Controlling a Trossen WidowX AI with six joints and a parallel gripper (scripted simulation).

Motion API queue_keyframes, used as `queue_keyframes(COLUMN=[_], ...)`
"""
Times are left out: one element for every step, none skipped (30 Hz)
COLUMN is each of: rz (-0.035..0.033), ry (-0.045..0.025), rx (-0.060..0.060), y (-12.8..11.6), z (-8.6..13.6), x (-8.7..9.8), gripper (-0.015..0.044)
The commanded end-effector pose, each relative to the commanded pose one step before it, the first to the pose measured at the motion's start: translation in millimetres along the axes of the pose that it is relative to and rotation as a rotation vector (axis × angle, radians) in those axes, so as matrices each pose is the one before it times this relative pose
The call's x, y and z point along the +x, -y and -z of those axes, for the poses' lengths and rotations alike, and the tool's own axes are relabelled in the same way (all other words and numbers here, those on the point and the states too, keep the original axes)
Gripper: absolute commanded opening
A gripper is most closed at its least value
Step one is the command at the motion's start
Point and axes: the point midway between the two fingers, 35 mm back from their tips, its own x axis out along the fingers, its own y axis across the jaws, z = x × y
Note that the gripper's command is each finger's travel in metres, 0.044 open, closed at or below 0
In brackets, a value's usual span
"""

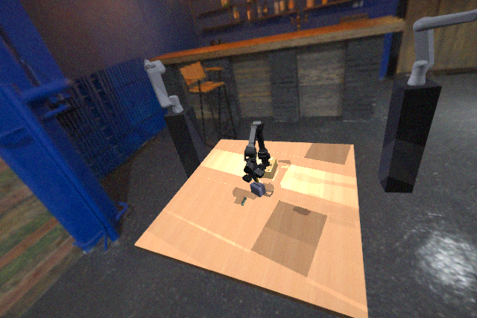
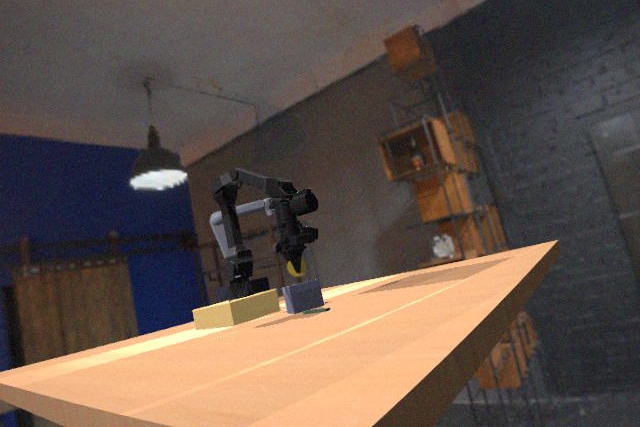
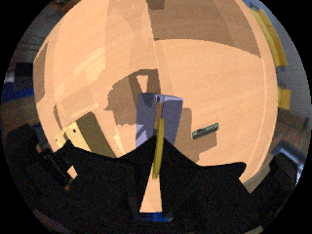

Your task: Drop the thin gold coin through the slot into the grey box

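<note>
The gold coin (image 1: 257,181) (image 2: 302,268) (image 3: 158,155) is held on edge above the box. My gripper (image 1: 256,178) (image 2: 296,263) (image 3: 157,139) is shut on it, pointing down. The closed blue-grey box (image 1: 257,189) (image 2: 303,296) (image 3: 145,114) stands on the table under the coin. A gap shows in the exterior view between the coin's lower edge and the lid. In the wrist view the coin's far end lines up closely with the slot, and the coin and fingers hide the slot's near part. The dark-green holder (image 1: 244,201) (image 2: 316,310) (image 3: 206,131) lies empty beside the box.
A pale yellow block (image 1: 270,169) (image 2: 253,307) (image 3: 99,134) stands near the arm's base, on the other side of the box from the holder. The wooden table (image 1: 215,222) (image 2: 330,360) (image 3: 234,88) carries dark shadows and bright patches of light.
</note>
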Motion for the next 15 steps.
queue_keyframes(rz=[0.00126,0.00000,0.00000,0.00000,0.00000,0.00000,0.00000,0.00000,-0.00024,-0.00024,-0.00024,-0.00024,0.00000,0.00000,0.00000], ry=[0.00155,-0.00001,-0.00002,-0.00003,-0.00003,-0.00003,-0.00003,-0.00003,-0.00043,-0.00043,-0.00043,-0.00043,0.00000,0.00000,0.00000], rx=[0.0057,0.0001,0.0001,0.0001,0.0002,0.0002,0.0001,-0.0002,-0.0011,-0.0011,-0.0011,-0.0011,0.0000,0.0000,0.0000], y=[-1.93,-0.06,0.02,0.04,0.03,0.01,-0.03,-0.09,0.17,0.17,0.17,0.17,0.00,0.00,0.00], z=[-0.90,0.17,0.28,0.36,0.41,0.42,0.41,0.36,-0.32,-0.32,-0.32,-0.32,0.00,0.00,0.00], x=[-1.45,0.13,0.22,0.26,0.27,0.26,0.24,0.20,-0.07,-0.07,-0.07,-0.07,0.00,0.00,0.00], gripper=[0.0000,0.0000,0.0000,0.0000,0.0000,0.0000,0.0000,0.0000,0.0004,0.0000,0.0000,0.0000,0.0000,0.0000,0.0000])
